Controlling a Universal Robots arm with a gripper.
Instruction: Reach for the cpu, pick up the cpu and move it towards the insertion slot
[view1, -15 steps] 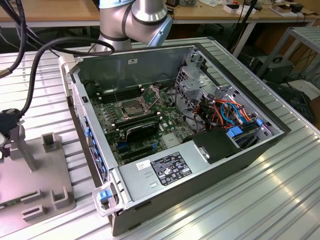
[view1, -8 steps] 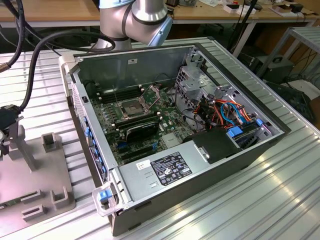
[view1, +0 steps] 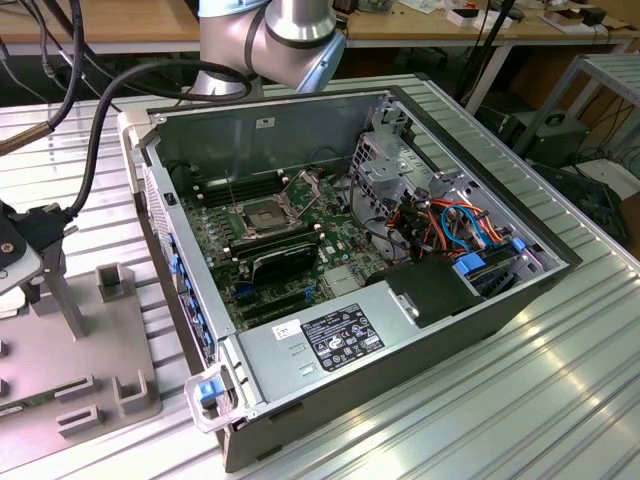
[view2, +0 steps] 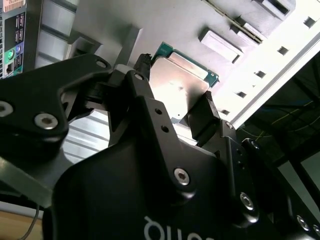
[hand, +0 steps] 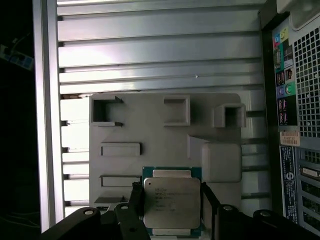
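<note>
The cpu (hand: 172, 202) is flanked on two opposite edges by the fingers (hand: 134, 210) of the hand (hand: 171, 212), which are seen closed against it in both wrist views. Beyond it lies the grey fixture plate (hand: 150, 132) on the ribbed tabletop (hand: 160, 50). Farther off, in the exterior view, the insertion slot (view1: 263, 214) is seen inside the open computer case (view1: 440, 330), its bracket raised.

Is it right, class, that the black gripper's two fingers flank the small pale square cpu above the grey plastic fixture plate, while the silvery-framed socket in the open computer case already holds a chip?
Not quite. The exterior view shows the silvery-framed socket with a bare dark centre and its bracket raised. The rest stands: in the first wrist view the black gripper flanks the small pale square cpu above the grey plastic fixture plate.
</note>
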